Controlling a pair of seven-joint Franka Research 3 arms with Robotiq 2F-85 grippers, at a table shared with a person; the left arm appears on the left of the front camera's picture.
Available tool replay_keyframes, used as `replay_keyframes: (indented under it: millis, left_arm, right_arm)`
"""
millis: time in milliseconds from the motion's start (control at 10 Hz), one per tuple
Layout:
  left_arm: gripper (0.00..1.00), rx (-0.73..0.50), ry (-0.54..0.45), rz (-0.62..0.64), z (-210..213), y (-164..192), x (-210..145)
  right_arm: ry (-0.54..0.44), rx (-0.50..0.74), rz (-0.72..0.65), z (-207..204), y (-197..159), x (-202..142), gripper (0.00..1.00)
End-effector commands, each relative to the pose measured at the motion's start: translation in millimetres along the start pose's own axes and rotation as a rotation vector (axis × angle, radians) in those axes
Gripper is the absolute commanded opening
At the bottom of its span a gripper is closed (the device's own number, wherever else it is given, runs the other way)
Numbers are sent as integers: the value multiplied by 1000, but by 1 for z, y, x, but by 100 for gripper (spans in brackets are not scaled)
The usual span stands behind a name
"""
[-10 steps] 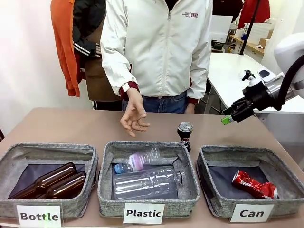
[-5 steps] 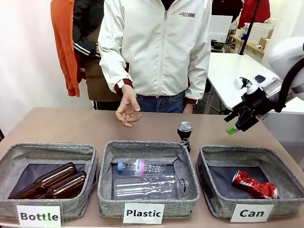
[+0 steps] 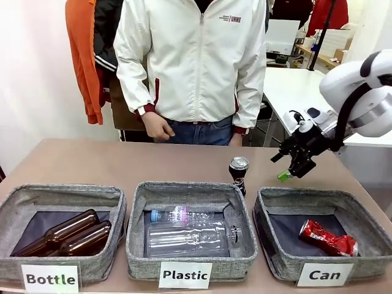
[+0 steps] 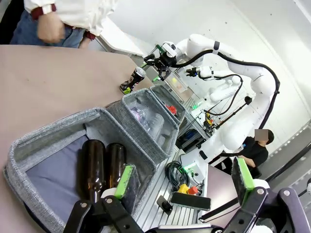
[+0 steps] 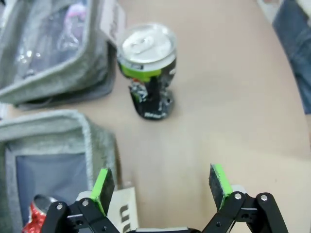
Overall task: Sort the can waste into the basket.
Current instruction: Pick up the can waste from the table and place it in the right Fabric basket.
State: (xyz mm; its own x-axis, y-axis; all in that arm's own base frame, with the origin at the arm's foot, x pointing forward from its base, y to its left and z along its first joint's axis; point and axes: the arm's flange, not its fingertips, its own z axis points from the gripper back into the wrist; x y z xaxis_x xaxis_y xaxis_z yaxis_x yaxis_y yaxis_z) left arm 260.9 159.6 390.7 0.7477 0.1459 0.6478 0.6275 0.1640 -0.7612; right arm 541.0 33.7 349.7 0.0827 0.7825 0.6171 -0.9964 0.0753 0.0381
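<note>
Change: your right end effector (image 3: 286, 171) has swung in towards the dark, silver-topped drink can (image 3: 238, 173), jaws wide and empty; the person's hand (image 3: 158, 127) has left the tabletop (image 3: 92, 162).
Meaning: the way to that can looks clear.
Left end effector (image 4: 184, 177): released, empty.
Cans: two, the dark one upright on the tabletop, the crushed red can (image 3: 327, 239) in the grey felt "Can" basket (image 3: 288, 269).
Bins: three grey bins (image 3: 61, 190).
Bottles: two brown glass bottles (image 3: 73, 236), two clear plastic bottles (image 3: 187, 239).
</note>
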Motion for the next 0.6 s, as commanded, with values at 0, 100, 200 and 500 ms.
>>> replay_keyframes:
  millis: [0,100,200,500]
  left_arm:
    - [100,-8,-15,8,-1,-5,3]
    - [100,-8,-15,8,-1,-5,3]
    - [100,-8,-15,8,-1,-5,3]
    - [100,-8,-15,8,-1,-5,3]
  right_arm:
    - [-21,-15,29,-22,-24,-1,100]
    - [-31,6,37,-34,-32,0,100]
    - [-35,25,82,-49,-39,4,100]
    - [-44,118,77,-86,-55,-1,100]
